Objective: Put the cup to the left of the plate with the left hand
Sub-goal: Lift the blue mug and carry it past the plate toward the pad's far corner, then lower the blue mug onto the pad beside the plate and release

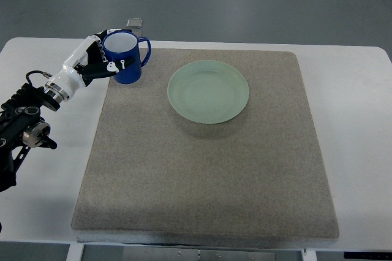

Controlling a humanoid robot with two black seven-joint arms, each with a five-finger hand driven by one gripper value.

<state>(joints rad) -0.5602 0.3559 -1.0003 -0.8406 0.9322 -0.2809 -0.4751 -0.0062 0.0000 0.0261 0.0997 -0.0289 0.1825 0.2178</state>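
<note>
A blue cup with a white inside is held upright in the air over the far left corner of the grey mat, its handle pointing right. My left hand comes in from the left edge and has its fingers wrapped around the cup's left side. A pale green plate lies on the mat to the right of the cup, with a gap between them. The right hand is out of view.
The mat covers most of a white table. A small grey object sits at the table's far edge just behind the cup. Bare mat stretches in front of the plate and cup.
</note>
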